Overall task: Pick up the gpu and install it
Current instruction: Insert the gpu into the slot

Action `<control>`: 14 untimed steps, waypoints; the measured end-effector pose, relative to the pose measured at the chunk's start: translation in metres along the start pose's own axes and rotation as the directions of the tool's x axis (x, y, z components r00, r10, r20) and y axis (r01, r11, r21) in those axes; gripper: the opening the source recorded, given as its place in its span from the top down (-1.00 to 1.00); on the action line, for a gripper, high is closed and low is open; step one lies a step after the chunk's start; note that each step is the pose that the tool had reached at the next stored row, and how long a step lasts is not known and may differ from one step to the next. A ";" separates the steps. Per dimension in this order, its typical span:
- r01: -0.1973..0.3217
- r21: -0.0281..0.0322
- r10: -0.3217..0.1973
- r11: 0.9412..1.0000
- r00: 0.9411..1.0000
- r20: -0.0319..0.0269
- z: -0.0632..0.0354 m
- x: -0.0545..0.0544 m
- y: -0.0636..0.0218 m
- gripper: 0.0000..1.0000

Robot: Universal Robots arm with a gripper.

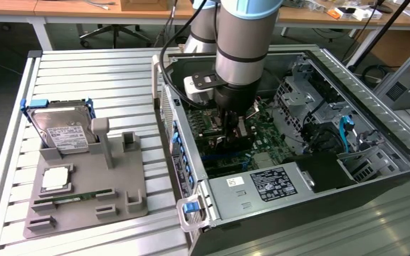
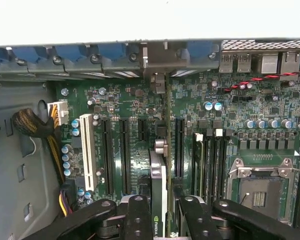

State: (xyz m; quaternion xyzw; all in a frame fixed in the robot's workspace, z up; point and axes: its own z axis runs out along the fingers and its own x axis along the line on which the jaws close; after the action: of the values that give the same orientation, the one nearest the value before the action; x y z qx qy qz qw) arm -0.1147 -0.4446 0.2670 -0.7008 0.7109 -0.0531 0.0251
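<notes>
One gripper point(image 2: 160, 210) clamped the gpu point(image 2: 159, 175) edge-on | card stood upright over motherboard point(image 2: 125, 100) slots | inside open computer case point(image 1: 376, 133)

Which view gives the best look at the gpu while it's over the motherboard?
The wrist view: the gpu is seen edge-on between the gripper fingers, lined up along the motherboard slots. In the exterior view the gpu is a dark shape under the arm inside the computer case, with little detail visible.
</notes>
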 end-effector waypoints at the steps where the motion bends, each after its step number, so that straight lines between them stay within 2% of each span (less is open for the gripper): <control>1: 0.000 0.000 0.000 1.000 1.000 -0.001 0.0006 0.000 0.0001 0.47; 4: 0.001 0.000 -0.001 1.000 1.000 -0.003 0.0024 0.000 0.0003 0.47; 8: 0.004 0.000 -0.004 1.000 1.000 -0.012 0.0036 0.000 0.0003 0.47; 12: 0.005 0.000 -0.005 1.000 1.000 -0.014 0.0046 0.000 0.0003 0.47; 14: 0.006 0.000 -0.006 1.000 1.000 -0.016 0.0052 0.000 0.0003 0.47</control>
State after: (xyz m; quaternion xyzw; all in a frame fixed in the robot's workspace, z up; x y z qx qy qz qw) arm -0.1144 -0.4444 0.2617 -0.7023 0.7091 -0.0590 0.0192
